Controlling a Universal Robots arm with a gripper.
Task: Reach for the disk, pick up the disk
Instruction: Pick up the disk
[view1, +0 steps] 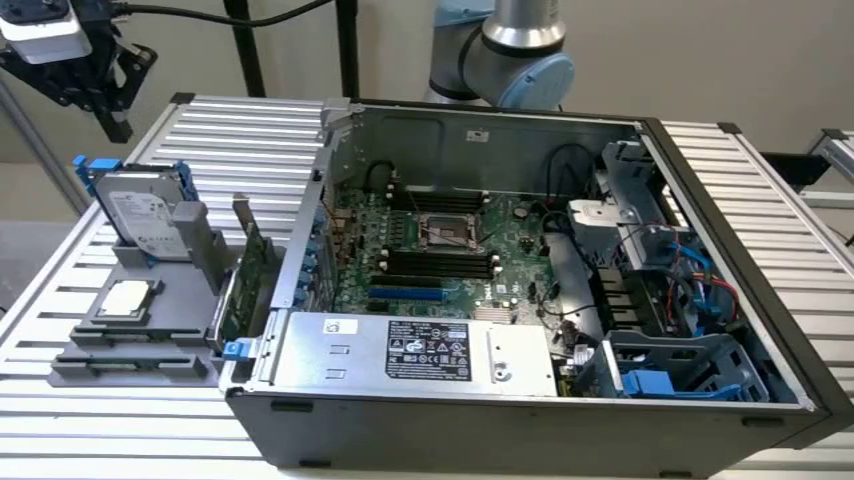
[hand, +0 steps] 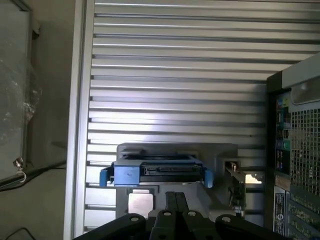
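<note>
The disk (view1: 140, 213) is a silver-grey drive with a white label in a blue carrier frame. It stands tilted on edge in a grey holder (view1: 187, 255) at the exterior view's left. From the wrist view I look down on the disk's (hand: 156, 171) top edge, with its blue tabs at both ends. My gripper (view1: 114, 125) hangs high above and behind the disk, well apart from it. Its two black fingers (hand: 170, 200) lie pressed together, shut on nothing.
A small square silver chip (view1: 124, 298) lies in the grey holder in front of the disk. A green card (view1: 247, 275) stands upright beside it. The open computer case (view1: 534, 280) takes up the middle of the slatted metal table (view1: 240, 130).
</note>
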